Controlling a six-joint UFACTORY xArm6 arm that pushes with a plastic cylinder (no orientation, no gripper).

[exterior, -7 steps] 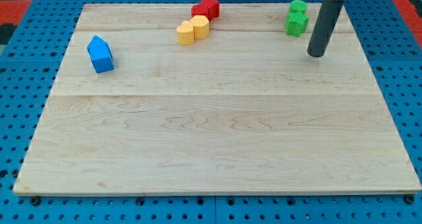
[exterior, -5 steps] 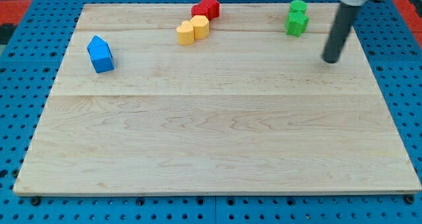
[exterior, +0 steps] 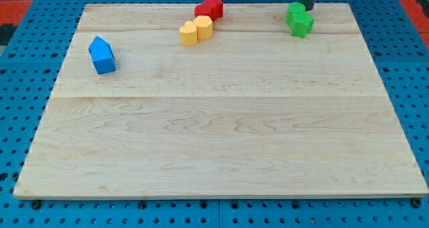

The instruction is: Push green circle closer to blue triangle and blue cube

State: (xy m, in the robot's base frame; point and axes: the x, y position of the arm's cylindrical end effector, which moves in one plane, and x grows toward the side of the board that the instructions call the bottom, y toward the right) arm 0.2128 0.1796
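The green circle (exterior: pixel 295 12) sits near the board's top right corner, touching a green star-like block (exterior: pixel 301 25) just below it. My tip (exterior: pixel 309 9) is at the view's top edge, right against the green circle's upper right side. The blue triangle (exterior: pixel 99 44) and the blue cube (exterior: pixel 104 60) sit together, touching, at the board's left side, far from the green circle.
A red star (exterior: pixel 214 5) and another red block (exterior: pixel 202 12) sit at the top middle. Two yellow blocks (exterior: pixel 189 33) (exterior: pixel 204 27) lie just below them. The wooden board (exterior: pixel 221 134) rests on a blue pegboard.
My tip swung right, then up and back left, to the green circle's upper right side. The green circle has shifted slightly left and down. The other blocks have not moved.
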